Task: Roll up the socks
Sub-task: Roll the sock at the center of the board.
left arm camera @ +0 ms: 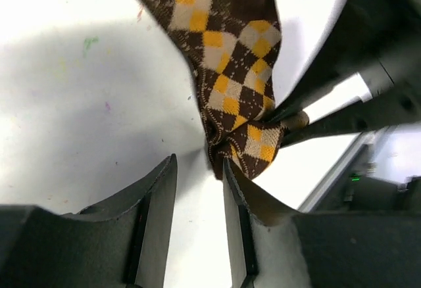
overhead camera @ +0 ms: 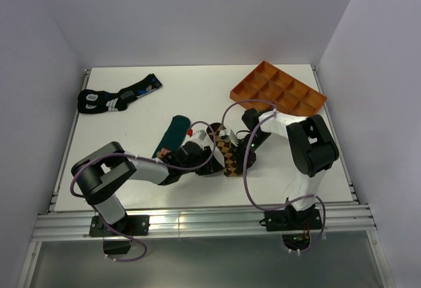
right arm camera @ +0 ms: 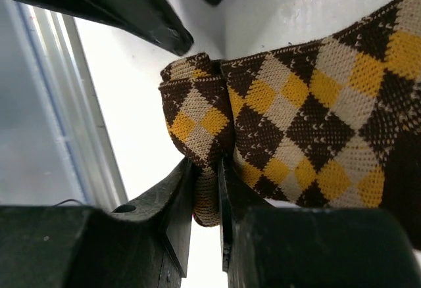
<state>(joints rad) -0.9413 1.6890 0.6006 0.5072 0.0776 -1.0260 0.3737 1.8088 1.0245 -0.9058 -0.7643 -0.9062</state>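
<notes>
While my right hand [right arm camera: 205, 166] is clamped on the folded end of the brown-and-yellow diamond-knit sock [right arm camera: 296, 123] near the tabletop's [overhead camera: 197, 97] near edge, my left hand [left arm camera: 198, 163] stands partly open close beside it. I'd hold that pinch firm and roll evenly.

The left claw [left arm camera: 199, 163] and the right claw [right arm camera: 205, 166] are crowding tip to tip at the end of the checkered sock [overhead camera: 227, 155], leaving hardly any gap between them. An orange tray [overhead camera: 278, 89] is blocking the back right corner, and the surface [overhead camera: 197, 91] is lying bare mid-back.
</notes>
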